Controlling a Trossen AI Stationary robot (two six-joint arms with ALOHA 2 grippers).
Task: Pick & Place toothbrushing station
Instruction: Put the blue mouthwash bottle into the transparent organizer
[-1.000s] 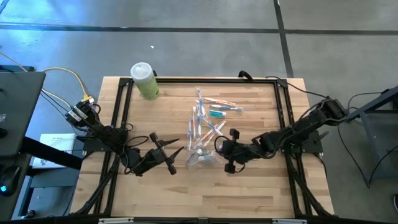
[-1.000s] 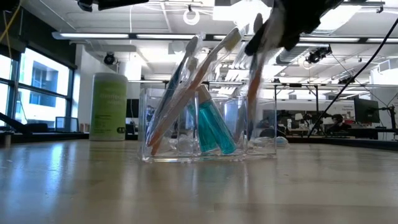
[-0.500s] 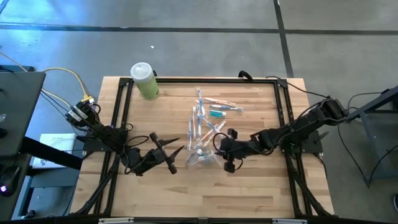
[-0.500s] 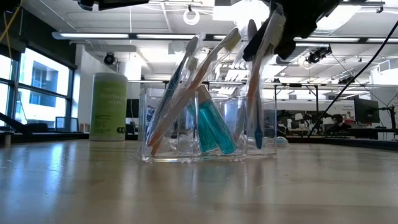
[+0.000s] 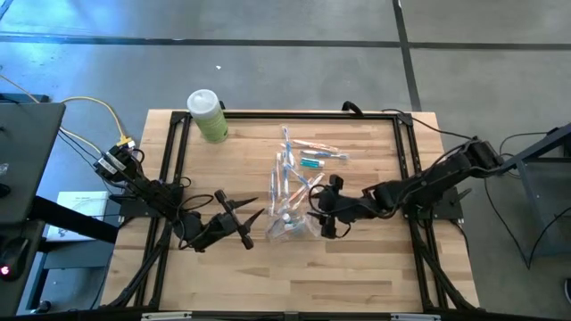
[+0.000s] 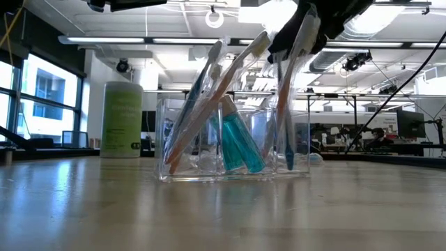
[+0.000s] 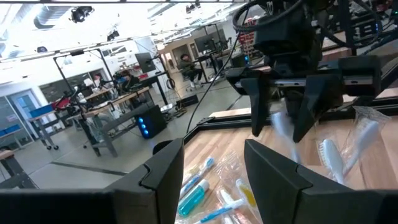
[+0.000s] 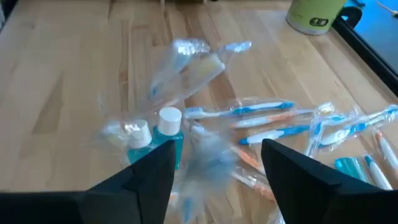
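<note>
**Q:** How do your jaws stand?

**A:** My right jaws [image 5: 328, 205] are wide apart and hold nothing. They hang just above the small clear plastic holder [image 6: 233, 143], straddling the top of a thin clear-white toothbrush with a blue handle [image 6: 288, 111] that stands in the holder's end compartment. My left jaws [image 5: 243, 219] are parted too, empty, waiting on the other side of the holder.

**Q:** Why is the brush where it is?

**A:** I judge it is the drop-off: the holder is where the brushes belong, so I open over it and let the brush rest on the wall. Other brushes with orange and teal parts [image 6: 209, 104] already lean there, beside two teal bottles [image 6: 240, 143].

**Q:** What differs from a second ago?

**A:** Then my right jaws were pinched on that brush, tilted above the holder. Now it stands nearly upright inside, and I have spread open and pulled back slightly.

**Q:** What is left?

**A:** More wrapped brushes [image 5: 312, 153] lie on the wooden counter [image 5: 357, 267] behind the holder. The light-green bottle [image 5: 207, 116] stands well apart.
</note>
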